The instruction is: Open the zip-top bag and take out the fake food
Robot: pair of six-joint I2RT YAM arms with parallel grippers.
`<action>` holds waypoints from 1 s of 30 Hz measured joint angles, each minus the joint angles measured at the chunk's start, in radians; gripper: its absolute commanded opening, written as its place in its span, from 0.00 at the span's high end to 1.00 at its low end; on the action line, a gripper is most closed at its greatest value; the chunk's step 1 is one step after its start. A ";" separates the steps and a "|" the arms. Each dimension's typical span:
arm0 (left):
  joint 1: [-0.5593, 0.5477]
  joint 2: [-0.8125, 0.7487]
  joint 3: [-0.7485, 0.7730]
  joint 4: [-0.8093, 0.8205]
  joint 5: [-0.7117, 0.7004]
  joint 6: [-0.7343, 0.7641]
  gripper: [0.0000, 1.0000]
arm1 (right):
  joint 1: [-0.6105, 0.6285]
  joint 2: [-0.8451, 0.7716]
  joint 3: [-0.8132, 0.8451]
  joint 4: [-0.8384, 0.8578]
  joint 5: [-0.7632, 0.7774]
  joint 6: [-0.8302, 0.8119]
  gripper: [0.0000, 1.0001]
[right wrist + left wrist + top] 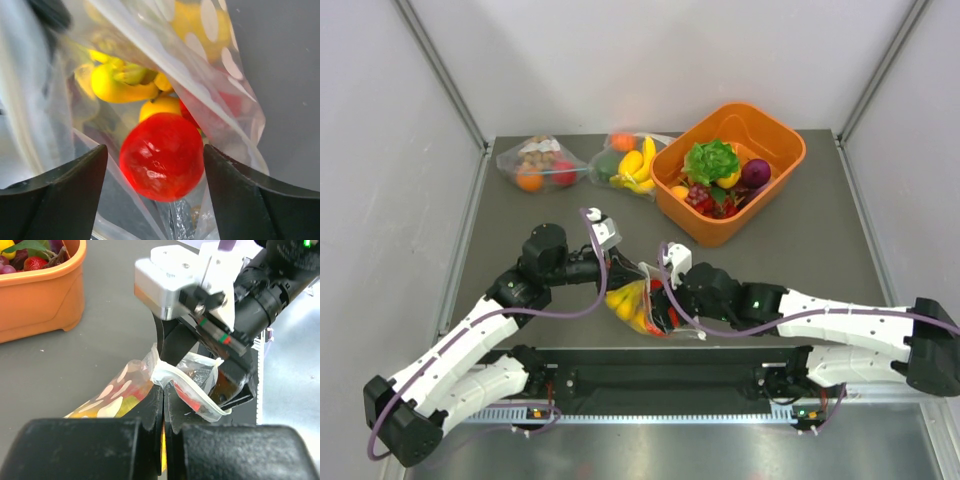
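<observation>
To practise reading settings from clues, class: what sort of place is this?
Probably a robotics lab test cell: white jointed robot arms bolted at the edge of a grey tabletop, plain white enclosure walls, and an orange plastic tub of glossy toy food.

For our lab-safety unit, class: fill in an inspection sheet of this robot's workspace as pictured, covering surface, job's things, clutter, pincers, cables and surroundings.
Surface: dark grey table, flat.
Job's things: dotted zip-top bag between the arms, mouth open; fake food inside, a red fruit and a yellow banana bunch showing.
Clutter: orange tub of toy produce; two plain bags of toy food at the back, one left, one right.
Pincers: left pincer shut on the bag's rim; right pincer open, jaws either side of the red fruit.
Cables: purple cable along each arm, left, right; no snag seen.
Surroundings: pale walls on three sides.
</observation>
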 measured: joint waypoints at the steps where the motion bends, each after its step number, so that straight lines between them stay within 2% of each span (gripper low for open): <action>1: -0.001 0.000 0.000 0.000 0.000 0.002 1.00 | 0.008 0.002 0.000 -0.010 0.017 0.003 0.20; 7: -0.007 0.000 0.000 -0.009 0.000 0.006 1.00 | 0.061 0.032 0.000 -0.048 0.117 0.051 0.07; 12: -0.011 0.000 -0.001 -0.016 0.004 0.007 1.00 | 0.101 0.094 -0.005 -0.021 0.174 0.093 0.05; 15: -0.013 0.000 -0.006 -0.018 0.005 0.010 1.00 | 0.106 0.113 -0.035 0.044 0.196 0.118 0.07; 18: -0.016 0.000 -0.010 -0.023 0.004 0.011 1.00 | 0.111 0.114 -0.083 0.113 0.219 0.142 0.15; 19: -0.017 0.000 -0.010 -0.024 0.004 0.011 1.00 | 0.112 0.113 -0.098 0.131 0.229 0.146 0.20; 21: -0.020 0.000 -0.010 -0.024 0.004 0.011 1.00 | 0.115 0.101 -0.129 0.162 0.253 0.153 0.23; 25: -0.020 0.000 -0.010 -0.024 0.003 0.013 1.00 | 0.119 0.042 -0.185 0.209 0.285 0.153 0.12; 30: -0.020 -0.003 -0.010 -0.022 0.003 0.014 1.00 | 0.122 -0.035 -0.227 0.257 0.293 0.151 0.08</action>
